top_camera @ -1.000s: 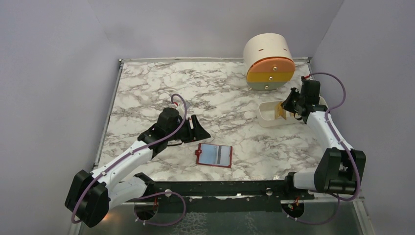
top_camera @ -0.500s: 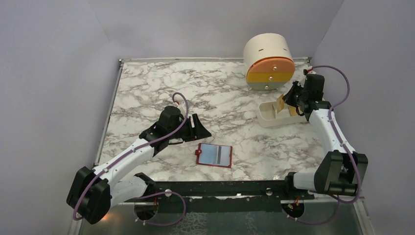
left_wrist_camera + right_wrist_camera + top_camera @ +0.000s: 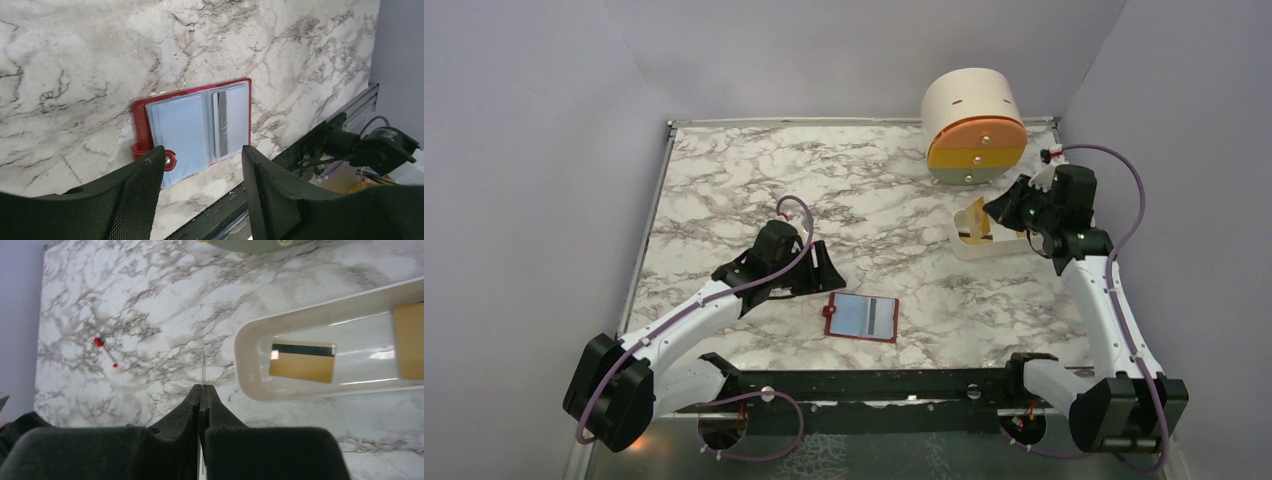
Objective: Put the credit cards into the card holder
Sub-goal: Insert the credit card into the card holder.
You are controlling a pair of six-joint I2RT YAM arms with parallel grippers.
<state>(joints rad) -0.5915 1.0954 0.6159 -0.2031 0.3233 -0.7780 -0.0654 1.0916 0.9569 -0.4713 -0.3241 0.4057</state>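
- Top external view: a grey-veined white marble table point(image 3: 724, 180) fills the middle of the frame. A round cream drawer unit point(image 3: 969, 115) with orange, yellow and grey fronts stands at its upper right.
- Just below the drawers, right of centre, sits a white oblong plastic tray point(image 3: 969, 247). The right wrist view shows two tan cards point(image 3: 302, 361) inside it, one with a dark stripe.
- At lower centre the red folding card holder point(image 3: 861, 317) lies open and flat, clear sleeves up, with a striped card point(image 3: 227, 122) in one sleeve.
- Just upper left of the holder hovers the left gripper point(image 3: 204, 152), fingers spread and empty.
- Near the tray, the right gripper point(image 3: 201, 387) is clenched on a thin tan card point(image 3: 203, 367), seen edge-on.
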